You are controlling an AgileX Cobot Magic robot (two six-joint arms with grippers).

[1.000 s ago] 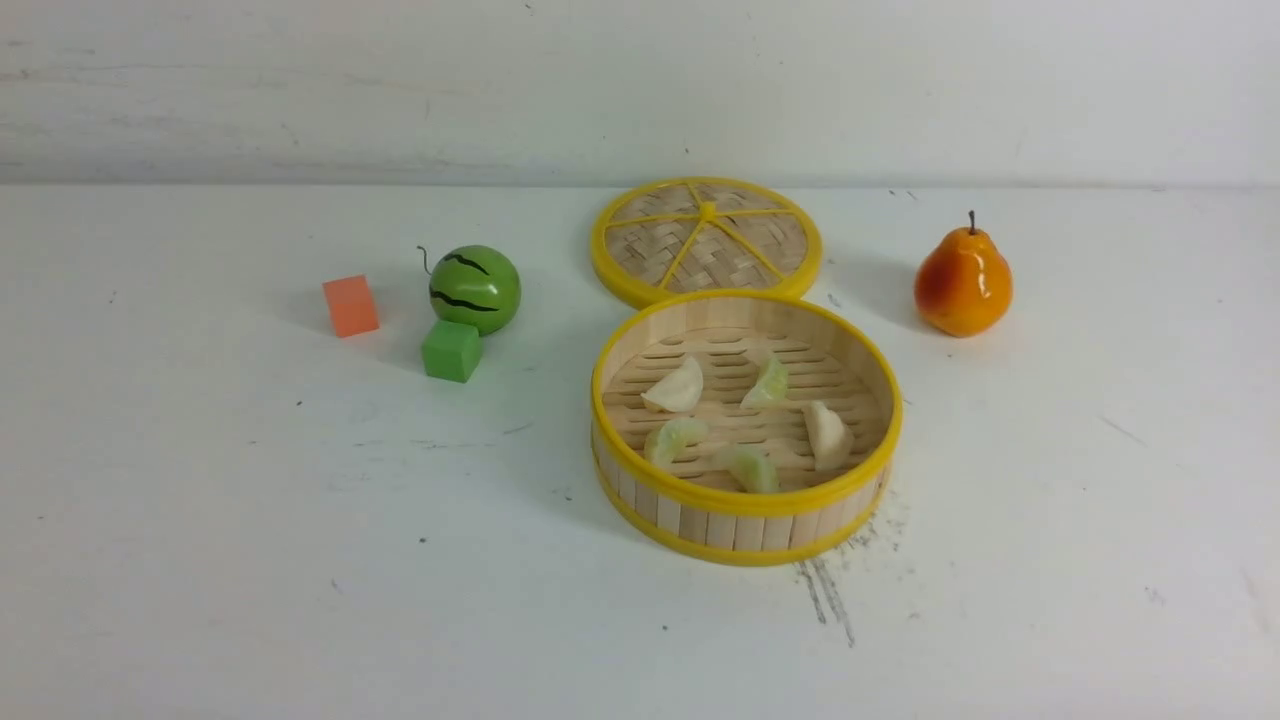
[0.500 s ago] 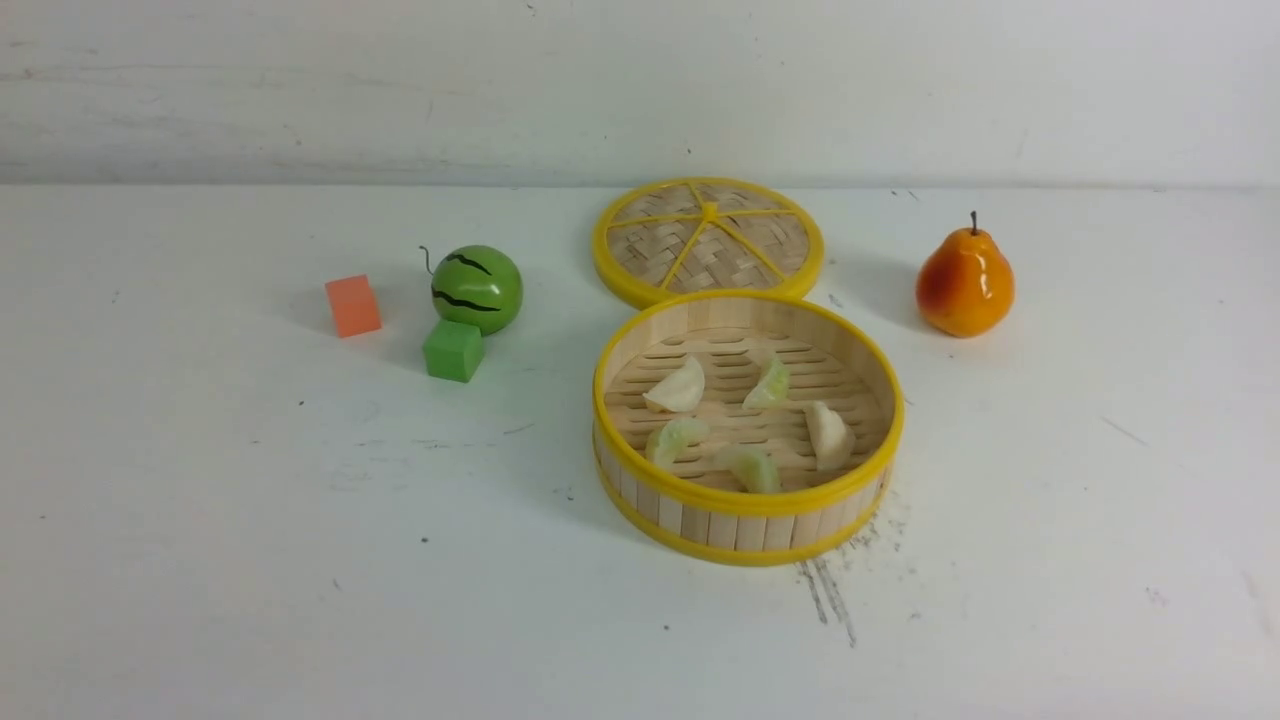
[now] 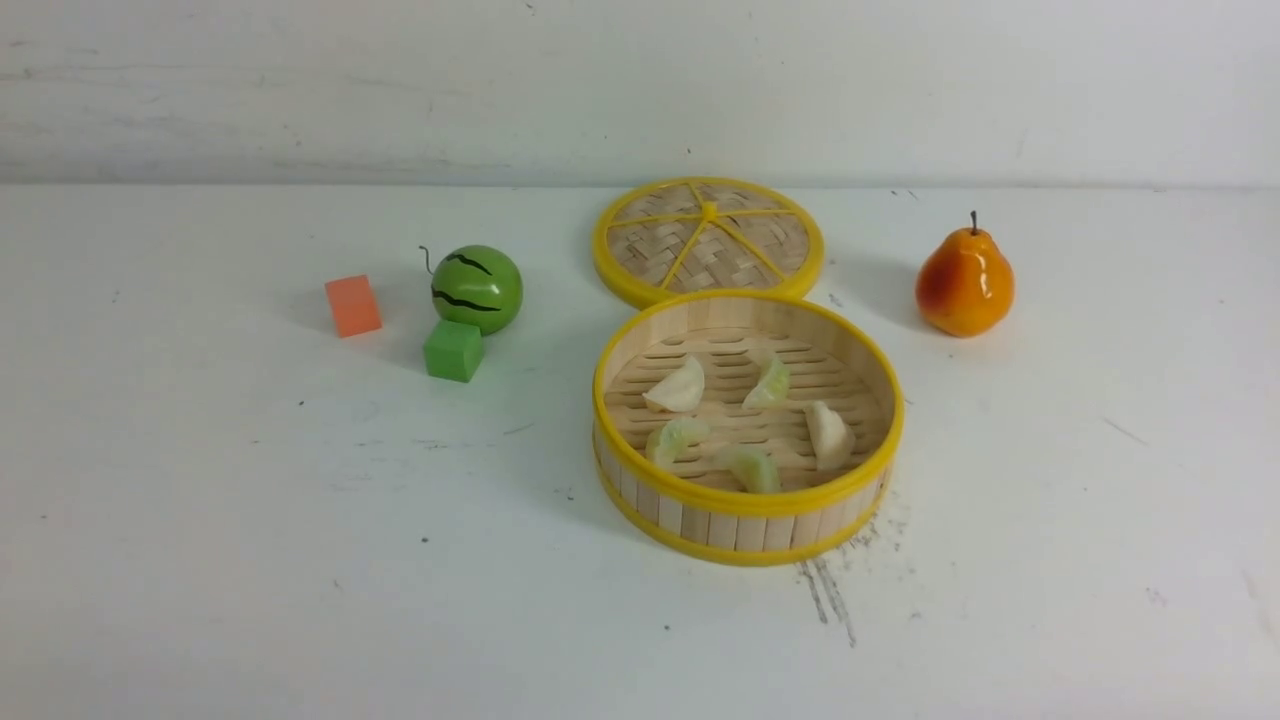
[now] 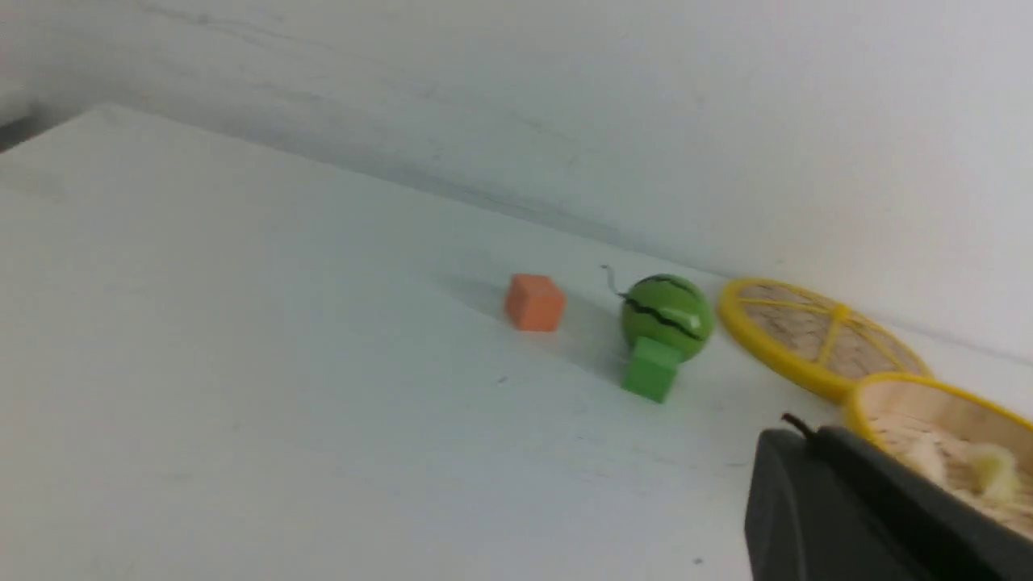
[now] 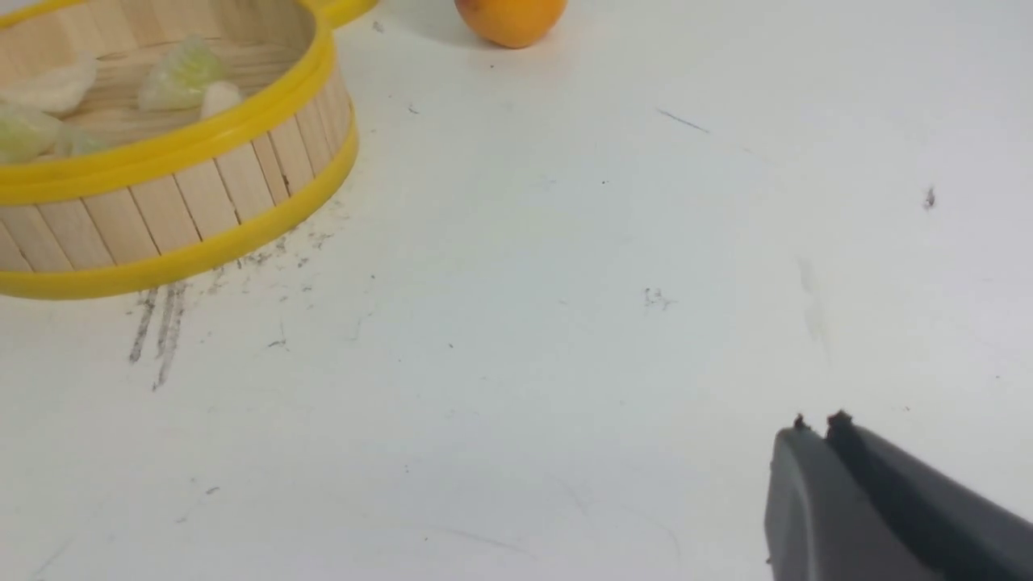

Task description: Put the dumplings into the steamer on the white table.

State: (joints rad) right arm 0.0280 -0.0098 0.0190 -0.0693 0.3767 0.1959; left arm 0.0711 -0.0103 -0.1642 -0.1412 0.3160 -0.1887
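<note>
The left hand point(image 4: 807, 452) is pressed closed and carries nothing; the right hand point(image 5: 815, 440) is likewise closed and empty, low over bare counter point(image 3: 200, 520). Neither shows in the front view, so both sit pulled back at about 6 o'clock from the steamer point(image 3: 745, 505). All five dumplings point(image 3: 740, 420) lie on its slatted floor, none touching the wall. The woven lid point(image 3: 707, 240) lies flat at 12 o'clock, touching the steamer's rim. The pear point(image 3: 964, 280) stands at 2 o'clock, the toy watermelon point(image 3: 476, 288), green cube point(image 3: 452, 350) and orange cube point(image 3: 352, 305) near 10 o'clock. The loading step looks finished; the next move likely calls only for parking both arms.
</note>
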